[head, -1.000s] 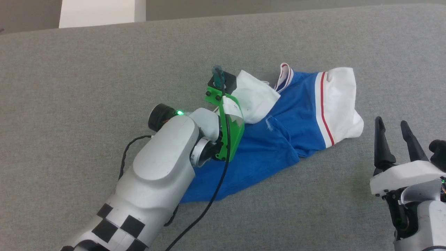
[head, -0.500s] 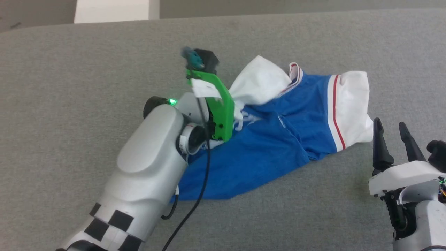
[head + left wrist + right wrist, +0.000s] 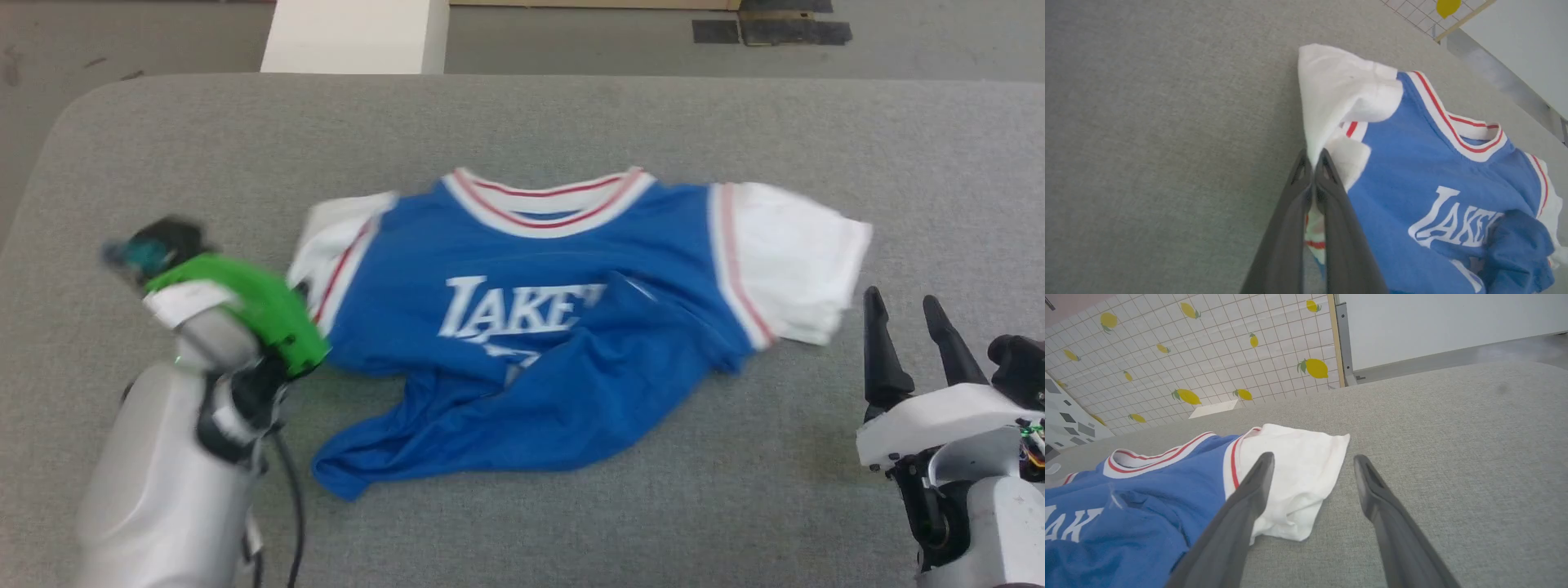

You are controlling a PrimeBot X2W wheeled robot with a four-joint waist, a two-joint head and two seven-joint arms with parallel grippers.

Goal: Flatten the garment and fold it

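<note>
Where it lies across the middle of the grey padded table (image 3: 163, 163), the garment (image 3: 490, 245) is front-side up, its red-and-white striped collar (image 3: 547, 204) towards the far edge. The upper chest is spread fairly flat, but the lower blue part (image 3: 571, 392) is rumpled and folded up over the right end of the white lettering (image 3: 506, 310), so only part of the word can be read.

The white sleeve on the robot's left (image 3: 335, 229) is bunched and pulled outward. In the left wrist view this sleeve (image 3: 1331, 81) rises in a crumpled peak, and the left gripper (image 3: 1312, 157) has its two dark fingers pressed together on the sleeve's edge, white cloth pinched between the tips. In the head view that arm is blurred, with its green wrist mount (image 3: 245, 302) just beside the garment's left side.

The other white sleeve (image 3: 792, 261) lies flat on the table, its cuff slightly doubled over. Near it, the right gripper (image 3: 900, 299) stands with its fingers wide apart and nothing between them; the right wrist view shows its fingers (image 3: 1313, 458) pointing past that sleeve (image 3: 1294, 465), and whether they touch the cloth cannot be told.

Beyond the table is a white tiled wall with yellow lemons (image 3: 1208, 355).
</note>
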